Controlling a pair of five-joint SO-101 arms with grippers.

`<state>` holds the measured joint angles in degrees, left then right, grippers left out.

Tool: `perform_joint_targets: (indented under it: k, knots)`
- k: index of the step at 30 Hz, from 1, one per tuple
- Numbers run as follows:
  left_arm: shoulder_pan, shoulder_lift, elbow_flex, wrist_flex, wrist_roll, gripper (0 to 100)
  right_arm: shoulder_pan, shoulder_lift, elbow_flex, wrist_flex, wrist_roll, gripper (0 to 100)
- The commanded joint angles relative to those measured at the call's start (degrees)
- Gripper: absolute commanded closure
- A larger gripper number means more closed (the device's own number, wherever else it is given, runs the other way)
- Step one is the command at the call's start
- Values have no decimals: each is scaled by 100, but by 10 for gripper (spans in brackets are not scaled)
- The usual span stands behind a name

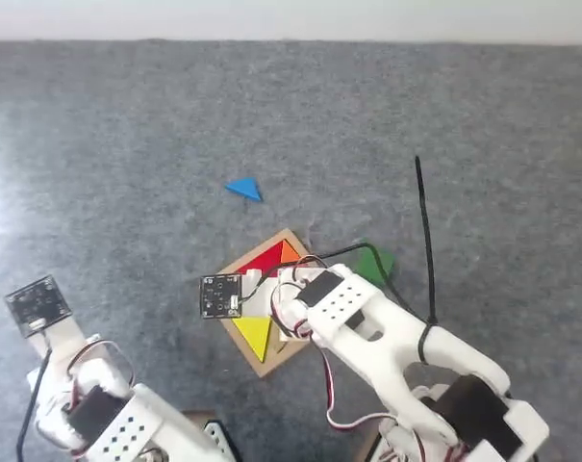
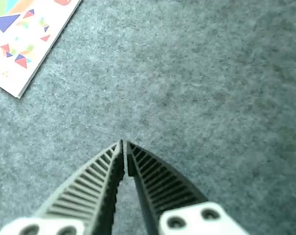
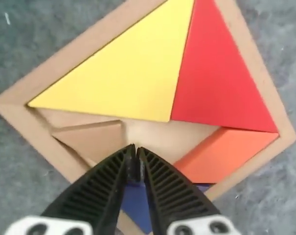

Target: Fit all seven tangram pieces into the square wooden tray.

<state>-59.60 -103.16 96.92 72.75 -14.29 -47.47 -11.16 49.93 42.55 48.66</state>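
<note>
Bordering a pale strip (image 1: 271, 19), grey carpet (image 1: 117, 125).

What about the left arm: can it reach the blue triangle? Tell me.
Probably yes: the left gripper, shut and empty, has only bare carpet toward the blue triangle; the tray lies off to the side.

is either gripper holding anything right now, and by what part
Nothing appears held: the left gripper is shut over grey carpet, and the right gripper is shut above the square wooden tray, gripping no piece.
</note>
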Motion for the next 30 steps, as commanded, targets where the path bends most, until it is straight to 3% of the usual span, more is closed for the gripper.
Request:
perform_joint_targets:
  k: [1,8,16,24,30]
  knots:
    - [-26,-105,-119,26,-44,986,-163,75,-255,101,62,991]
    - [-26,-105,-119,26,-44,986,-558,-31,-281,356,-343,991]
    - [-26,-105,-119,26,-44,986,-479,-321,-290,356,-448,991]
    - [-26,-105,-119,26,-44,986,1367,-1569,-1116,901,-703,988]
    - [-26,-105,-119,26,-44,986,2273,-822,-1547,963,-1055,920]
